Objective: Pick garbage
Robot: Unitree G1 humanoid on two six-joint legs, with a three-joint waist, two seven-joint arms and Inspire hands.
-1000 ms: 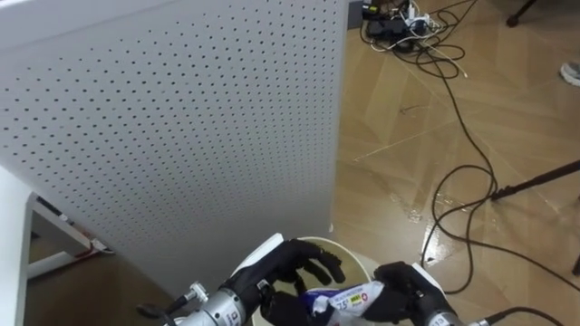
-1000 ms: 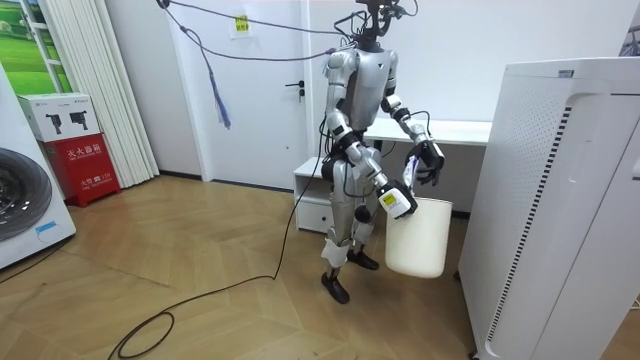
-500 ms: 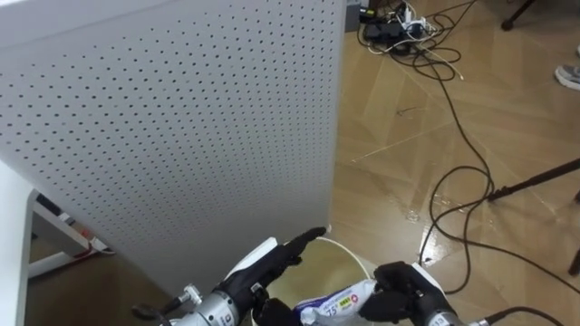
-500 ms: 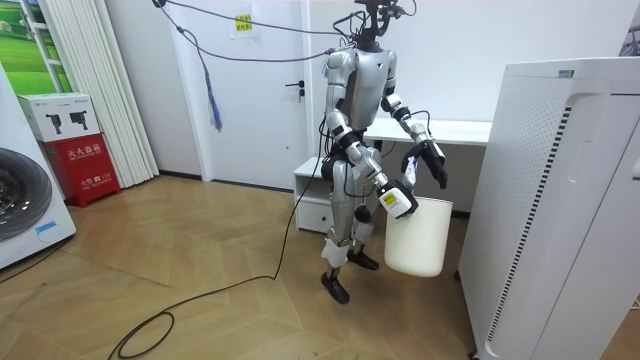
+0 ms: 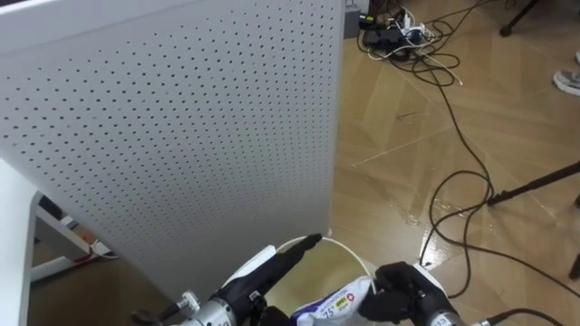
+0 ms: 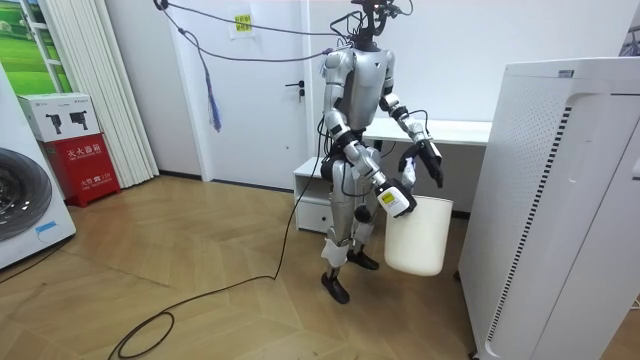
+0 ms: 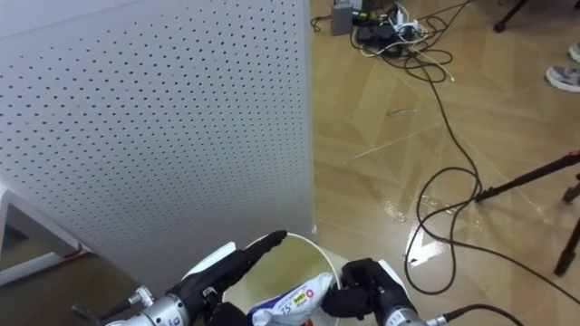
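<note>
A crumpled white and blue packet [image 5: 333, 303] lies in the mouth of a white bin [image 5: 349, 254], against my right hand [image 5: 408, 288]. That hand's dark fingers are curled at the bin's rim, and the bin [image 6: 420, 240] hangs tilted from it beside my legs. My left hand [image 5: 272, 267] reaches over the bin's near rim with straight fingers, just above the packet and not holding it. In the room view I stand between a white desk and a tall white cabinet, with the left hand [image 6: 427, 160] raised above the bin.
A tall white perforated cabinet [image 5: 181, 136] stands close ahead and to my left. Black cables [image 5: 453, 208] loop over the wood floor on the right, with a power strip [image 5: 390, 27] and a dark stand leg [image 5: 535, 181]. A white desk [image 6: 450, 130] stands behind me.
My left hand's fingers, curled over the packet a second ago, have straightened and lifted off it. The packet still lies in the bin's mouth. The right hand has stayed in place.
</note>
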